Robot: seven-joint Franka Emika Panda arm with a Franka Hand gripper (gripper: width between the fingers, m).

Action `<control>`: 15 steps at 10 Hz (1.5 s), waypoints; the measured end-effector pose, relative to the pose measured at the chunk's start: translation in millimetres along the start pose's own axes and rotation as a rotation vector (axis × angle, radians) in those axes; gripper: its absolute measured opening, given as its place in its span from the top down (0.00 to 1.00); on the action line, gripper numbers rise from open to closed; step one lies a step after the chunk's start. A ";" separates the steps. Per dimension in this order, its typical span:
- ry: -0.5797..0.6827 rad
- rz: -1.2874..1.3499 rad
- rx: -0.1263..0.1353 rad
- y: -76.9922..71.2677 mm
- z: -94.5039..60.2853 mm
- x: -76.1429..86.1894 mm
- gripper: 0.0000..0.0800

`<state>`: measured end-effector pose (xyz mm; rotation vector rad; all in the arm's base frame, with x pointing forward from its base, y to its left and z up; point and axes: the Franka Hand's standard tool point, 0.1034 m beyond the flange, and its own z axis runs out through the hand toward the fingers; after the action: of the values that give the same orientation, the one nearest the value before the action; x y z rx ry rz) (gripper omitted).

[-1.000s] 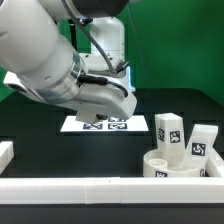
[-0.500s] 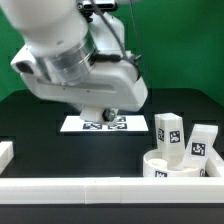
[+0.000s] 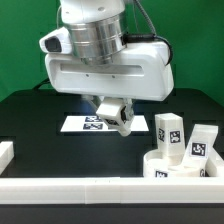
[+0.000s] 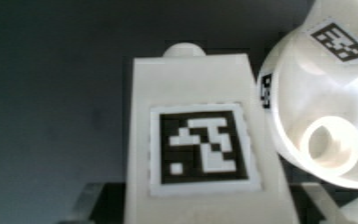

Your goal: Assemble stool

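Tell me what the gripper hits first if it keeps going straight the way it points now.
Probably nothing new: the gripper already carries a tagged leg. Straight ahead, the wrist view shows the seat disc beside the leg's tip, then dark table; depth is unclear.

a short chunky white plastic leg [image 3: 119, 116] hangs tilted above the black table, near the middle of the exterior view, a black-and-white square tag on its face; the wrist view shows that tag [image 4: 202, 148] large on the leg's flat side, with a rounded nub at its far end. the round shallow white plastic seat disc [image 3: 178, 164] lies low at the exterior view's right; its socket [image 4: 330, 138] shows as a round hole. two more white tagged legs [image 3: 168, 132] [image 3: 203, 142] stand in the disc, one upright, the other leaning.
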<state>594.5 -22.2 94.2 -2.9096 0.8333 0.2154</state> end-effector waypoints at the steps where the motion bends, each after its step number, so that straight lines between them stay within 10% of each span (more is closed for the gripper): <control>1: 0.069 -0.009 0.012 -5.1 0.1 -0.6 0.58; 7: 0.449 -0.054 0.085 -44.6 -6.1 3.0 0.58; 15: 0.465 -0.082 0.091 -60.1 -5.7 5.8 0.58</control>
<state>631.9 24.7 102.7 -2.9355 0.7476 -0.5100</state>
